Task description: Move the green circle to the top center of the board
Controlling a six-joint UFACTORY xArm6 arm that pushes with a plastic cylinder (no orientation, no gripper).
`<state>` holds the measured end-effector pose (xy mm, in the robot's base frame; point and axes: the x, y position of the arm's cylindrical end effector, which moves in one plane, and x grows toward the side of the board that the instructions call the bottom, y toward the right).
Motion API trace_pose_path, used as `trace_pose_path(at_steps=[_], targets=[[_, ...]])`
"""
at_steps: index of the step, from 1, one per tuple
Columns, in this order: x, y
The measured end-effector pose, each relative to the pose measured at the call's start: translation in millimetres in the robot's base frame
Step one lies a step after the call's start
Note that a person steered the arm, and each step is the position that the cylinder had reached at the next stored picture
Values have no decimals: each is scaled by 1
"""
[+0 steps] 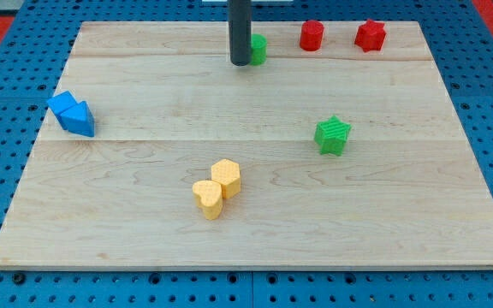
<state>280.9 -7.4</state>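
The green circle point(258, 49) stands near the board's top edge, about at its centre, partly hidden behind my rod. My tip point(240, 62) rests on the board right against the circle's left side. The rod comes down from the view's top. A green star point(333, 135) lies right of the board's middle.
A red cylinder point(311, 36) and a red star point(371, 35) stand at the top right. Blue blocks point(74, 113) sit together at the left edge. A yellow hexagon point(226, 178) and a yellow heart point(208, 198) touch below the middle. The wooden board point(144, 231) lies on a blue pegboard.
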Motion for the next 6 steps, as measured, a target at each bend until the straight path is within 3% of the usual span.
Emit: trace_pose_path(at_steps=[2, 5, 6], targets=[[17, 28], [-22, 35], [-12, 35]])
